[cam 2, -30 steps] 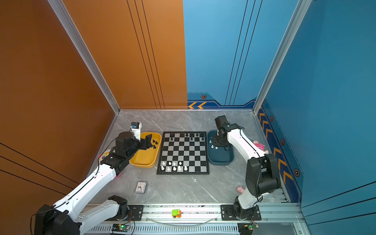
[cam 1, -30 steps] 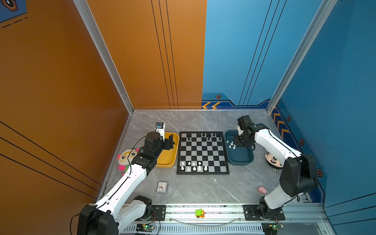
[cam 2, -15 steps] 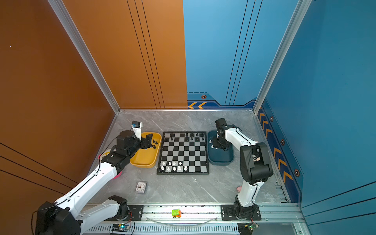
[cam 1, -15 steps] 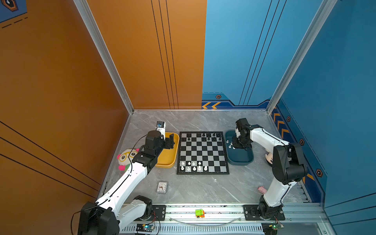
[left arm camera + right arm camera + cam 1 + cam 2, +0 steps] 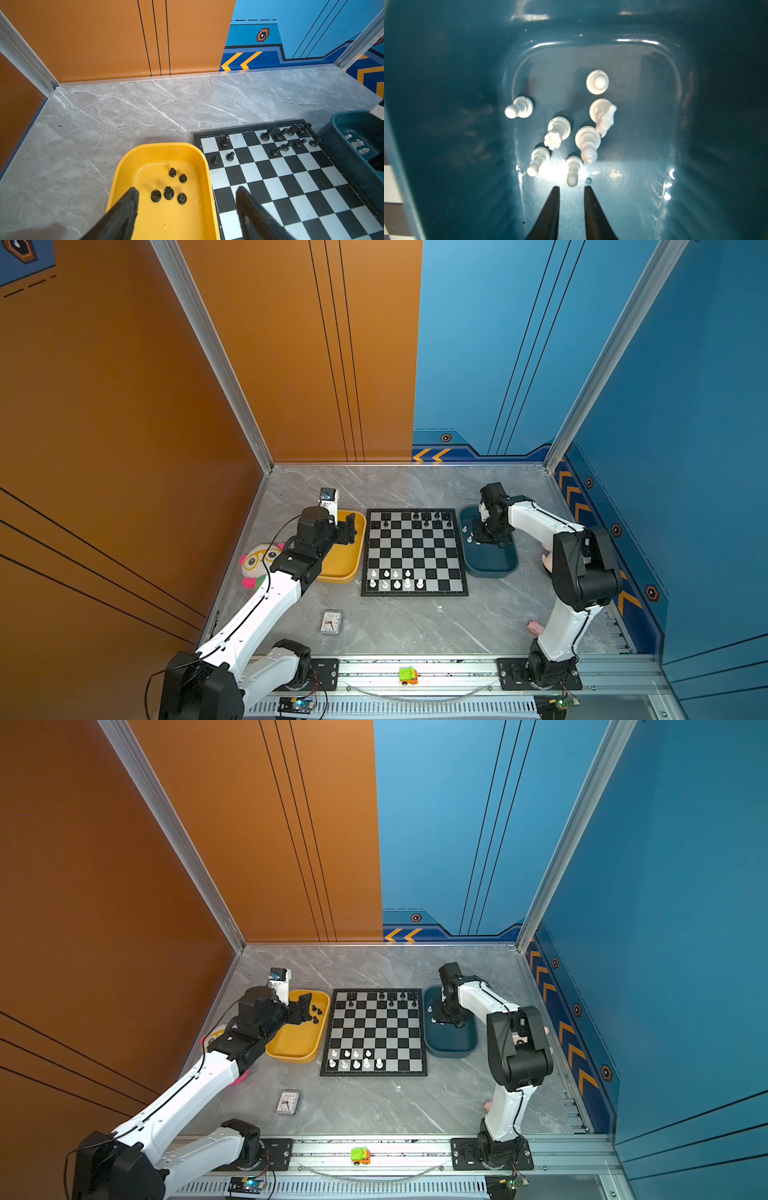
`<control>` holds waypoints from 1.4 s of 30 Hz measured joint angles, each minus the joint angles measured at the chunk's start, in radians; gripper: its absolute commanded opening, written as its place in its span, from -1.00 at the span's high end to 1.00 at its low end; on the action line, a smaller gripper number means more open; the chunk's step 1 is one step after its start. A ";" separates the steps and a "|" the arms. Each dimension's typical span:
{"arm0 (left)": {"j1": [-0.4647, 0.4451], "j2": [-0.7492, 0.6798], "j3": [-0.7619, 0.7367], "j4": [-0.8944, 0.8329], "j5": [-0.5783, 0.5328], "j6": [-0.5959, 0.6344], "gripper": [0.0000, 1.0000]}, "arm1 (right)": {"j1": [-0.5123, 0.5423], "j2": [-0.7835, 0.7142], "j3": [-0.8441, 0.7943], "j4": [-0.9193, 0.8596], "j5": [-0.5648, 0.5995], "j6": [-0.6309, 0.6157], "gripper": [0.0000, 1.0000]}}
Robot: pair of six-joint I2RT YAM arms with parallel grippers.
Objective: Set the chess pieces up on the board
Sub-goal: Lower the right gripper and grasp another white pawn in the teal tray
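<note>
The board [image 5: 414,551] [image 5: 374,1031] lies mid-table. Several black chess pieces [image 5: 426,519] stand on its far rows and several white ones [image 5: 397,578] on its near rows. More black pieces [image 5: 168,193] stand in the yellow tray [image 5: 124,166] [image 5: 338,578]. My left gripper [image 5: 187,189] [image 5: 351,529] hovers wide open over them, holding nothing. Several white pieces [image 5: 557,131] stand or lie in the teal tray [image 5: 446,104] [image 5: 492,566]. My right gripper [image 5: 572,188] [image 5: 482,537] is down inside it, its jaws a narrow gap apart and empty. A white pawn [image 5: 572,170] lies just beyond the tips.
A plush toy [image 5: 259,562] lies left of the yellow tray under my left arm. A small clock [image 5: 331,621] lies in front of the board. A pink pig [image 5: 536,627] sits by my right arm's base. A green toy car [image 5: 408,675] sits on the front rail.
My right arm has folded its elbow upright over its base, the gripper has stayed over the teal tray, and its jaws have narrowed. The left arm has barely moved.
</note>
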 measured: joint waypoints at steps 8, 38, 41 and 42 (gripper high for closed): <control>0.000 0.000 0.000 0.000 0.000 0.000 -0.51 | -0.005 0.024 0.000 0.000 0.000 0.000 0.57; 0.001 -0.004 0.000 -0.003 0.000 0.000 -0.51 | -0.006 0.058 0.034 0.008 -0.008 0.000 0.63; 0.003 -0.004 0.000 -0.003 0.000 0.000 -0.51 | -0.006 0.058 0.037 0.008 -0.008 0.000 0.71; 0.003 -0.004 0.000 -0.003 0.000 0.000 -0.51 | -0.006 0.058 0.038 0.008 -0.008 0.002 0.75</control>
